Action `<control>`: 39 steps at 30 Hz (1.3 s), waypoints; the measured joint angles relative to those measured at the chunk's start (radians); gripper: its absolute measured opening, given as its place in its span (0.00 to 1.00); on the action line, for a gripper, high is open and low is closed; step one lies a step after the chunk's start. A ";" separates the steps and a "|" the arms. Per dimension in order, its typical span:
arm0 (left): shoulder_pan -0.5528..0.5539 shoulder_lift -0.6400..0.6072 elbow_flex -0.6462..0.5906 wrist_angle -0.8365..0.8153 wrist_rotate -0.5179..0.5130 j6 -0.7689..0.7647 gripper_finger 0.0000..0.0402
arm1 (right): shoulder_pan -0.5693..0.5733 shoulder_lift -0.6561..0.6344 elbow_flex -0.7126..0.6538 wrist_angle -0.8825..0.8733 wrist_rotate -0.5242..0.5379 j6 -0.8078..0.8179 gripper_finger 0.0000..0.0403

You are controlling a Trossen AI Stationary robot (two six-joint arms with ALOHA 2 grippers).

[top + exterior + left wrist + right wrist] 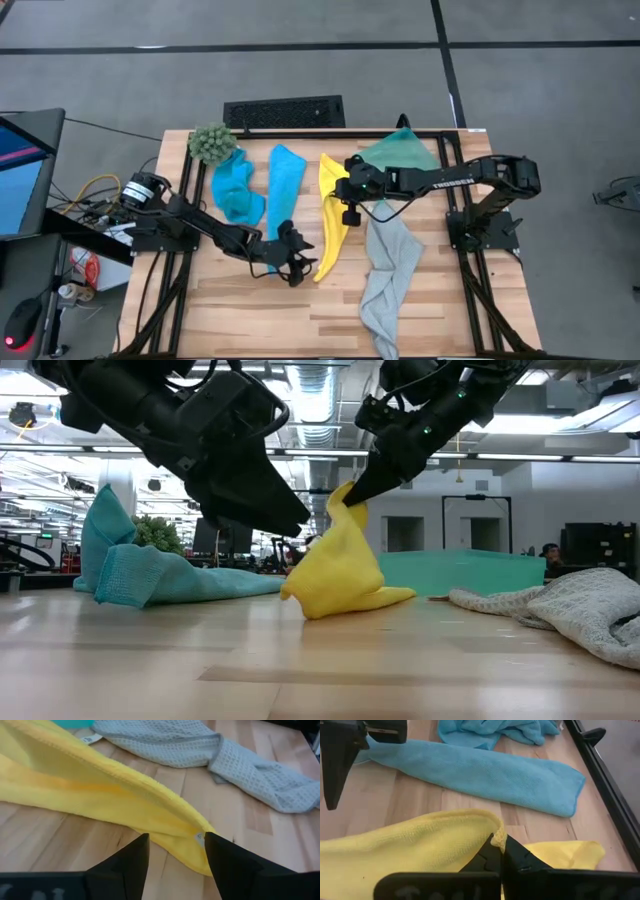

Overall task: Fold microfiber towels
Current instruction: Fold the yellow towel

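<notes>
Up close, five soft cloths lie on the pale wooden surface (300, 310): one fleecy yellow towel (331, 215) in a long strip mid-surface, two blue towels beside it, one crumpled (236, 190) and one a flat strip (283, 195), one green towel, and one waffle-textured grey towel (390, 275) rumpled toward the right. The right pincer (499, 840) is clamped on the yellow towel's far end, lifting it into a peak. The left pincer (175, 852) hangs with its two dark fingers parted at the strip's near end.

The grey towel (388, 285) runs off the bench (450, 300) edge at six o'clock. The green towel (402, 152) lies partly under the right arm, and its far end is hidden.
</notes>
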 joint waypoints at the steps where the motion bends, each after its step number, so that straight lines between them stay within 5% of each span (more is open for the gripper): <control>1: -0.003 0.000 0.000 0.001 -0.006 -0.003 0.47 | 0.000 0.000 0.000 0.000 0.000 0.000 0.03; 17: -0.060 0.141 0.001 0.173 0.000 -0.126 0.48 | 0.000 0.000 0.000 0.001 0.000 0.000 0.04; 31: -0.077 0.239 0.052 0.167 0.007 -0.144 0.48 | 0.000 0.000 0.000 0.024 0.000 0.003 0.04; 39: -0.073 0.226 0.068 0.115 0.020 -0.129 0.29 | 0.000 0.000 0.000 0.020 0.000 0.019 0.04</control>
